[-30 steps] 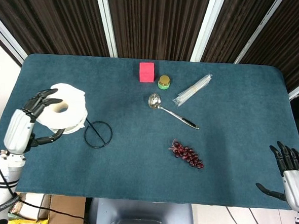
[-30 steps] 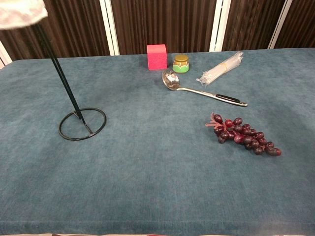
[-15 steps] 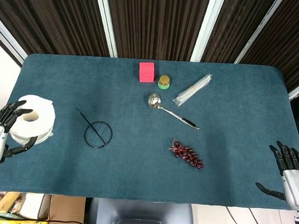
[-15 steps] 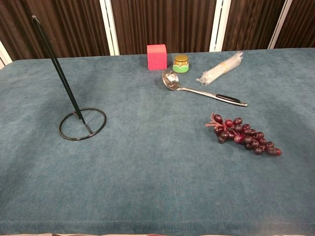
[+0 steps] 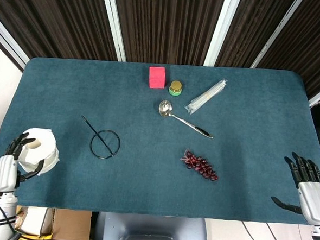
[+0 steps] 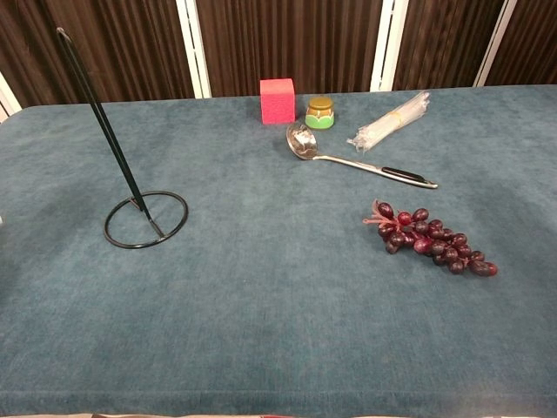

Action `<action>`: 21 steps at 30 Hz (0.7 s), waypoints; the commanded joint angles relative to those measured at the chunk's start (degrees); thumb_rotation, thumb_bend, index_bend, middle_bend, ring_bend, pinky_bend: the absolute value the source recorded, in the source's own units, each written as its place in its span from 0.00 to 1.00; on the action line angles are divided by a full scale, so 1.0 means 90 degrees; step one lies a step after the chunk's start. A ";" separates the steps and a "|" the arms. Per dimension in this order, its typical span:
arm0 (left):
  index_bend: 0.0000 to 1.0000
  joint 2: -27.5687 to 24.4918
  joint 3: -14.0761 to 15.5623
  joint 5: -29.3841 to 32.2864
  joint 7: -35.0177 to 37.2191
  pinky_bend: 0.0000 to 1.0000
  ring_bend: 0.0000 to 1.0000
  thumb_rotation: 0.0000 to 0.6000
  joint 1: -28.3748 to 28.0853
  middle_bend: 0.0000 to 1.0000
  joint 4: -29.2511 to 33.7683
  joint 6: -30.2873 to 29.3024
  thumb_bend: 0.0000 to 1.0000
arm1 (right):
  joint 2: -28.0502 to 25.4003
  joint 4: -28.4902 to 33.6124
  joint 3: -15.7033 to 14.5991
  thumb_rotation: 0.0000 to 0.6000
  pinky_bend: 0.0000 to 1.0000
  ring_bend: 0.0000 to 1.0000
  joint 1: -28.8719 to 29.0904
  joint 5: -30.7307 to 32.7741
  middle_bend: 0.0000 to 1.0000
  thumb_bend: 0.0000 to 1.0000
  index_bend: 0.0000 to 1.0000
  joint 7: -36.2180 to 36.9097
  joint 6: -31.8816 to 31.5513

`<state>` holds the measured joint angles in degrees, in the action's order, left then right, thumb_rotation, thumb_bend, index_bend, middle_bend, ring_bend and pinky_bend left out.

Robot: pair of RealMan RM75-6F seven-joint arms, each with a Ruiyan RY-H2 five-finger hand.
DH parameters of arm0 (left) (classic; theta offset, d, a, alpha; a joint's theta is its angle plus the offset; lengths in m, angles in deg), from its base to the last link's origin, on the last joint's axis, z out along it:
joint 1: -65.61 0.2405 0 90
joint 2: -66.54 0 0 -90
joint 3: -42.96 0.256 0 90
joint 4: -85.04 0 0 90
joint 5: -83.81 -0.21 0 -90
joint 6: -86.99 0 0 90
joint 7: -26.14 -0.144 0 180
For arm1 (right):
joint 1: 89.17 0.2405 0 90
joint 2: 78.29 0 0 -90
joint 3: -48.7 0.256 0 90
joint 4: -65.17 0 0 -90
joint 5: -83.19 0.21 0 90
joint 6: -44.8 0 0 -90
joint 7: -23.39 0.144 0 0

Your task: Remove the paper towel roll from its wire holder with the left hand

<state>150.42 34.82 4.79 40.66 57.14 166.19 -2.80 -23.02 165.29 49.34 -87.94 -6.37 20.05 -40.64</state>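
Paper towel roll, probably light and squashy, sits clear of the wire holder, left hand fingers wrapped around its side.

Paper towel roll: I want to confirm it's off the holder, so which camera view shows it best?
The head view. There the paper towel roll sits in the left hand near the table's left front corner, well apart from the wire holder. The chest view shows only the bare holder; the roll is out of frame.

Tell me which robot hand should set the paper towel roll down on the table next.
Left. The left robot hand already holds the paper towel roll over the table's near left corner, clear of the wire holder. The right robot hand is at the far right edge, holding nothing.
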 commanded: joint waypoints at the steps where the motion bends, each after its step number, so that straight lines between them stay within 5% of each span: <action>1: 0.12 0.0344 0.0017 0.0203 0.0202 0.32 0.13 1.00 0.0022 0.12 -0.0403 0.0216 0.35 | -0.0002 0.0003 -0.0002 1.00 0.08 0.00 0.0003 0.0000 0.00 0.14 0.00 0.0001 0.0007; 4: 0.01 0.0437 0.0055 0.0331 0.0207 0.20 0.00 1.00 0.0024 0.00 -0.0573 0.0451 0.35 | 0.0002 0.0001 -0.0001 1.00 0.08 0.00 0.0011 0.0011 0.00 0.14 0.00 -0.0007 0.0025; 21: 0.00 -0.0133 0.0084 0.0566 -0.0584 0.10 0.00 1.00 0.0192 0.00 0.0185 0.0764 0.37 | 0.0014 -0.0008 -0.0005 1.00 0.08 0.00 0.0006 0.0004 0.00 0.14 0.00 -0.0011 -0.0003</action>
<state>150.12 35.59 10.01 37.23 58.41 166.63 5.04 -22.90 165.22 49.29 -87.88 -6.33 19.94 -40.66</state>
